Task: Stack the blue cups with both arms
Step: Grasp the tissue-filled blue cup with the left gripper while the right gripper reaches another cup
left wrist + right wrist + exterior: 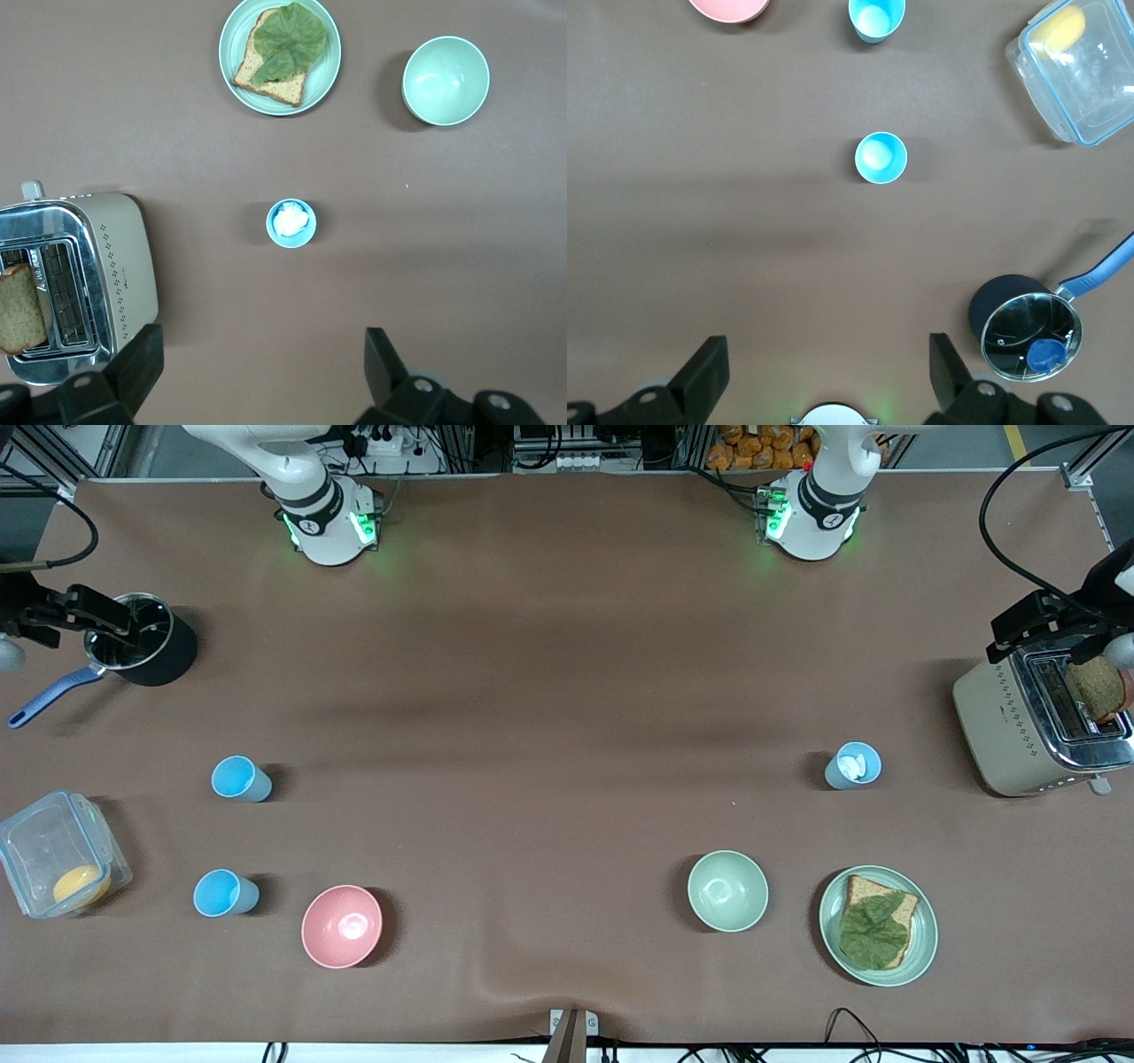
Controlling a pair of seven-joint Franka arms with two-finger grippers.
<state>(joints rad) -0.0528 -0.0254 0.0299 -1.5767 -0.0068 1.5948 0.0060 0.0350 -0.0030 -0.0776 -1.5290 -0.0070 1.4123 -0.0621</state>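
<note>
**My 2 white arms**

My right arm (310,505) and my left arm (819,509) are both smooth white shells with black bands at the joints. Each base glows green and carries a small round black mark. Black cables trail from the bases. My left gripper (261,372) and right gripper (824,372) have black, blocky fingers with small silver screws.

blue cup (291,222) (white inside), toaster (84,283), open claw (261,372)
</note>
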